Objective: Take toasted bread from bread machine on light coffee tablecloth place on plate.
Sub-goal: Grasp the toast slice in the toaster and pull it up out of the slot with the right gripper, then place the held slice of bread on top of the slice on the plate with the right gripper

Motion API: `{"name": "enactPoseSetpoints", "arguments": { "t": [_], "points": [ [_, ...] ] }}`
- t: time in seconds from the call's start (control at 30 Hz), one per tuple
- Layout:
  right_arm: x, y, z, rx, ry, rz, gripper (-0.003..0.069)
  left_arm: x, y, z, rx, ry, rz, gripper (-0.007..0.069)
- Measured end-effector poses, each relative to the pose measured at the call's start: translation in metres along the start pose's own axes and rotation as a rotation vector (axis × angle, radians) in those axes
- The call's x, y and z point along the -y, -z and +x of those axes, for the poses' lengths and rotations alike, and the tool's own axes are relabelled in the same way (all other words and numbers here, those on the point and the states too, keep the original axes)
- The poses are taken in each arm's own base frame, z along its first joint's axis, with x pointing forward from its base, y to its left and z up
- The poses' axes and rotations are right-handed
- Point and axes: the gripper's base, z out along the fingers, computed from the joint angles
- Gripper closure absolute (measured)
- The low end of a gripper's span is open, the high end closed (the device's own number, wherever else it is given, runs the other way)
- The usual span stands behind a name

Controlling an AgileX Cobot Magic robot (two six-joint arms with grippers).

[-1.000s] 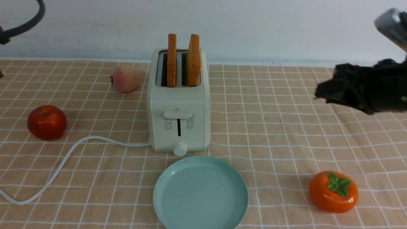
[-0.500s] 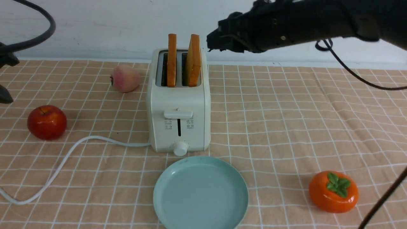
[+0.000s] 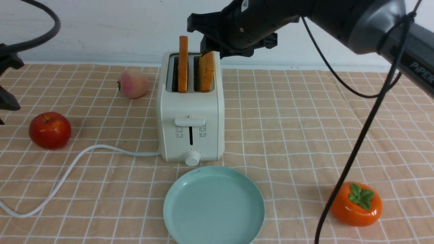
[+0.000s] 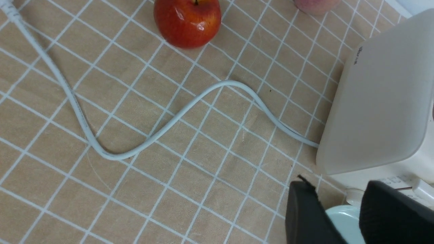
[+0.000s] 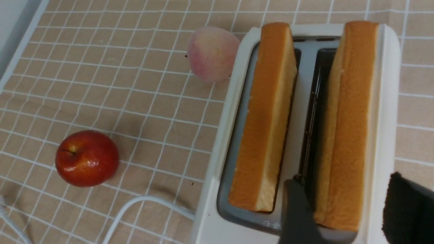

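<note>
Now the right gripper (image 5: 344, 181), swung in from three o'clock, is straddling the right toast slice (image 5: 349, 101), jaws spread, unclamped; both are sitting in the toaster (image 3: 190, 122), twelve o'clock of the plate (image 3: 213, 206).

Robot test setup dressed as a breakfast corner, not a lived-in kitchen. A cream two-slot toaster (image 3: 190, 112) holding two slices of toast (image 3: 183, 64) stands on a tan, white-gridded tablecloth (image 3: 305, 135). A teal plate (image 3: 213, 206) lies just in front of the toaster. Glossy, toy-like fruit is spaced around the toaster: red apple (image 3: 50, 130) and peach (image 3: 133, 83) to its left, orange persimmon (image 3: 355, 204) to its front right. Behind the toaster, a bare white wall (image 3: 101, 30). A black robot arm (image 3: 339, 13) with loose black cables (image 3: 352, 154) reaches over the toaster.
</note>
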Motion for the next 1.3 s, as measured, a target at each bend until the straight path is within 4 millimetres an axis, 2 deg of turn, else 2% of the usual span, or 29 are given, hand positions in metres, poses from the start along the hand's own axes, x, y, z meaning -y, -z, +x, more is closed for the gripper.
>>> {"name": "enactPoseSetpoints", "arguments": {
  "t": [0.13, 0.33, 0.4, 0.47, 0.5, 0.57, 0.6, 0.7, 0.8, 0.83, 0.9, 0.93, 0.97, 1.03, 1.07, 1.1, 1.13, 1.17, 1.23, 1.3],
  "points": [
    [0.005, -0.017, 0.003, 0.018, 0.048, 0.012, 0.0257, 0.000, 0.000, 0.000, -0.001, -0.008, 0.001, 0.0386],
    [0.012, -0.046, 0.013, 0.010, 0.052, 0.023, 0.0271, 0.000, 0.000, 0.000, -0.003, -0.007, 0.003, 0.0386],
    [0.016, -0.058, 0.020, -0.016, 0.037, 0.023, 0.0321, 0.000, 0.000, 0.000, -0.003, -0.007, 0.003, 0.0386],
    [0.017, -0.063, 0.024, -0.031, 0.032, 0.021, 0.0392, 0.000, 0.000, 0.000, -0.004, -0.006, 0.004, 0.0386],
    [0.017, -0.063, 0.024, -0.030, 0.032, 0.021, 0.0402, 0.000, 0.000, 0.000, -0.004, -0.006, 0.004, 0.0386],
    [0.020, -0.059, 0.020, -0.027, 0.028, 0.024, 0.0549, 0.000, 0.000, 0.000, -0.004, -0.005, 0.004, 0.0386],
    [0.020, -0.058, 0.020, -0.027, 0.027, 0.025, 0.0553, 0.000, 0.000, 0.000, -0.004, -0.005, 0.004, 0.0386],
    [0.025, -0.036, 0.003, 0.014, 0.008, 0.020, 0.0547, 0.000, 0.000, 0.001, -0.006, -0.008, 0.004, 0.0386],
    [0.028, 0.009, -0.025, 0.112, -0.001, 0.013, 0.0547, 0.000, 0.000, 0.001, -0.006, -0.008, 0.004, 0.0386],
    [0.027, 0.016, -0.028, 0.127, 0.000, 0.011, 0.0547, 0.000, 0.000, 0.001, -0.006, -0.008, 0.004, 0.0386],
    [0.028, 0.070, -0.051, 0.226, 0.010, 0.011, 0.0547, 0.000, 0.000, 0.001, -0.006, -0.008, 0.004, 0.0386],
    [0.028, 0.082, -0.055, 0.243, 0.019, 0.013, 0.0547, 0.000, 0.000, 0.001, -0.006, -0.008, 0.004, 0.0386],
    [0.025, 0.111, -0.060, 0.266, 0.056, 0.017, 0.0547, 0.000, 0.000, 0.001, -0.006, -0.008, 0.004, 0.0386],
    [0.019, 0.141, -0.060, 0.253, 0.123, 0.026, 0.0547, 0.000, 0.000, 0.001, -0.006, -0.008, 0.004, 0.0386],
    [0.019, 0.144, -0.059, 0.248, 0.130, 0.028, 0.0547, 0.000, 0.000, 0.001, -0.006, -0.008, 0.004, 0.0386],
    [0.017, 0.157, -0.056, 0.215, 0.164, 0.038, 0.0547, 0.000, 0.000, 0.001, -0.006, -0.008, 0.004, 0.0386],
    [0.016, 0.169, -0.049, 0.144, 0.194, 0.049, 0.0547, 0.000, 0.000, 0.001, -0.006, -0.008, 0.004, 0.0386],
    [0.017, 0.173, -0.040, 0.060, 0.206, 0.051, 0.0547, 0.000, 0.000, 0.001, -0.006, -0.008, 0.004, 0.0386],
    [0.018, 0.167, -0.024, -0.074, 0.220, 0.028, 0.0547, 0.000, 0.000, 0.001, -0.007, -0.008, 0.003, 0.0386],
    [0.020, 0.150, -0.003, -0.199, 0.215, -0.046, 0.0547, 0.000, 0.000, 0.001, -0.012, -0.008, -0.001, 0.0386]
  ]
}}
